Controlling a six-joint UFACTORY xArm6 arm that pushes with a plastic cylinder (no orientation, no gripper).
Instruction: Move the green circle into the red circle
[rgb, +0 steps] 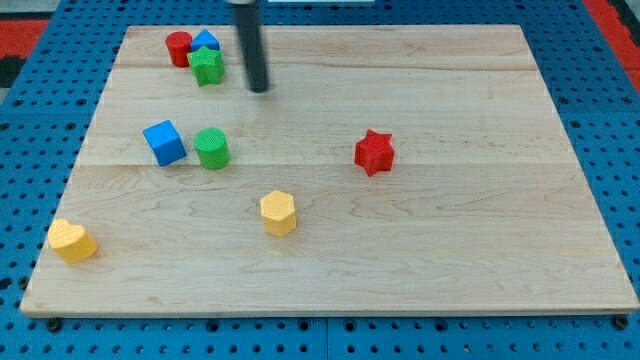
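Observation:
The green circle (212, 148) stands on the wooden board (450, 250) left of centre, right next to a blue cube (164, 142). The red circle (179, 48) stands at the view's top left, in a tight cluster with a blue block (206, 41) and a green star (208, 67). My tip (259, 88) rests on the board just right of that cluster, above and to the right of the green circle and apart from every block.
A red star (374, 152) lies right of centre. A yellow hexagon (279, 213) lies below the centre. A yellow heart (72, 241) sits near the bottom left corner. Blue pegboard (610, 120) surrounds the board.

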